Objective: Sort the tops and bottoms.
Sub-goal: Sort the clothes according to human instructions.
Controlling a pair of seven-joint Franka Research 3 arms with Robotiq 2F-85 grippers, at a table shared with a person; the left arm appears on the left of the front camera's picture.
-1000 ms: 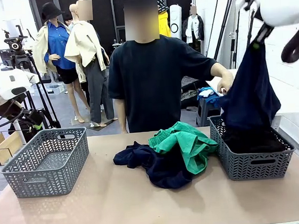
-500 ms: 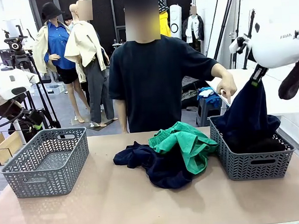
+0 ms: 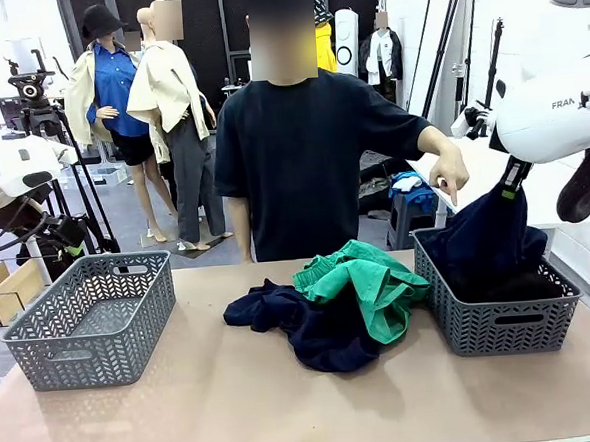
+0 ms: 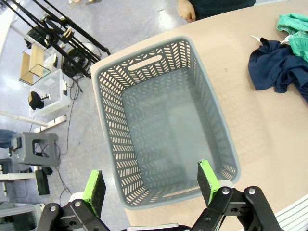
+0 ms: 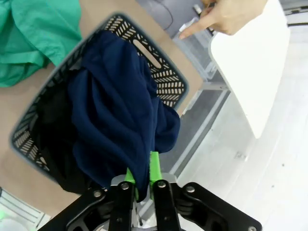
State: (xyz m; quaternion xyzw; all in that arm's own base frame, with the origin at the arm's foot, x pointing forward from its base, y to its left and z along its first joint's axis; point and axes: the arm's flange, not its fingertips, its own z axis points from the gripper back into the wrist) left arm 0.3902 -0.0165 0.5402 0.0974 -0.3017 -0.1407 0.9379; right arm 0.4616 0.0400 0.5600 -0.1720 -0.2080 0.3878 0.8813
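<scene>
Hanging from right hand [image 5: 142, 172], navy garment [image 5: 115, 106] drapes into basket [image 5: 168, 79].

Front view: the right arm [image 3: 559, 115] is cut off by the right edge, the left arm [image 3: 12, 173] by the left edge. The green garment [image 3: 364, 282] covers part of the navy heap [image 3: 311, 325]. The right basket [image 3: 502, 331] wall hides the lower end of the navy garment [image 3: 487, 239].

Right wrist view: this garment covers most of 1 black item [image 5: 53, 130] and the inner faces of the pads [image 5: 154, 168] of the right gripper [image 5: 142, 169]. The person's hand [image 5: 231, 14] is cut by the top edge.

Left wrist view: the navy heap runs off the right edge.
</scene>
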